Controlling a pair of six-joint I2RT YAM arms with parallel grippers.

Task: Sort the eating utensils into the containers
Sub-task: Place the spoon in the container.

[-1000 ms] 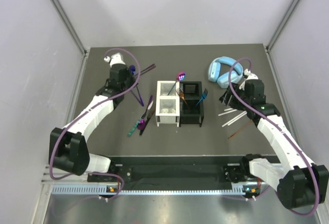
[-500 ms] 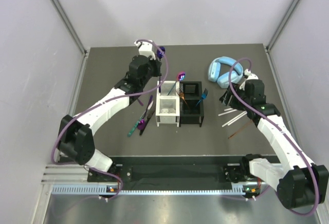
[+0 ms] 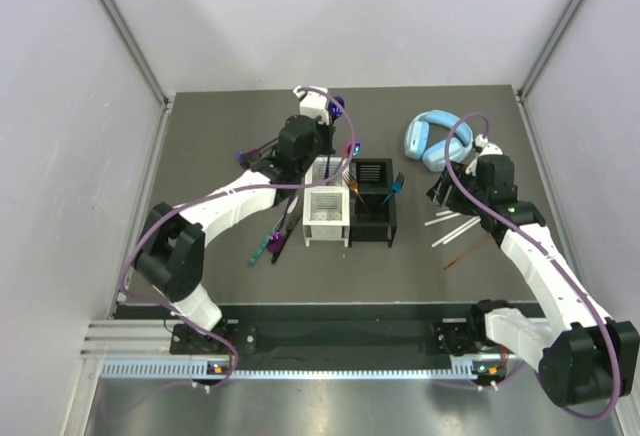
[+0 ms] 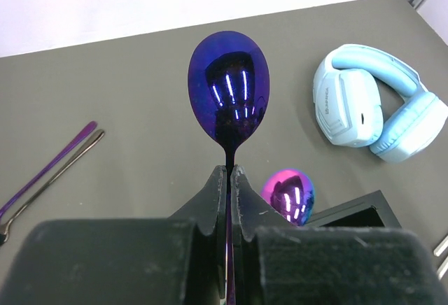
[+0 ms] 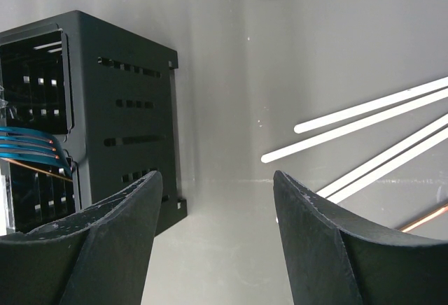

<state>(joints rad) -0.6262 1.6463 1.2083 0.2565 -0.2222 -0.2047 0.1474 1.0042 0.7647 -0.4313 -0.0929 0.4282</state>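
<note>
Two fingers of the left gripper (image 4: 228, 179) are pressed tight on the thin stem of an iridescent purple-blue spoon (image 4: 228, 84), whose bowl stands up beyond the fingertips. In the overhead view this arm reaches across the table (image 3: 200, 126) and holds the spoon in the air over the far end of the white caddy (image 3: 325, 204). Just beside that caddy, touching it on its right, is the black caddy (image 3: 372, 211). A second spoon (image 4: 288, 194) with a magenta-blue bowl rises where the two caddies meet. It seems to stand in the white one's far compartment, though the angle leaves this unsure. A blue fork (image 3: 396, 186) leans out over the black caddy's right wall. Left of the white caddy, loose cutlery (image 3: 275, 236) lies flat on the table, with two slim dark handles (image 4: 49, 172) farther back.

The right gripper (image 5: 217, 235) hangs with its jaws spread wide and nothing between them, low over the table between the black caddy and the white sticks (image 5: 371, 112). A brown stick (image 3: 468, 251) lies just nearer than these. Light-blue headphones (image 3: 435, 136) rest at the far right, well apart from the caddies.
</note>
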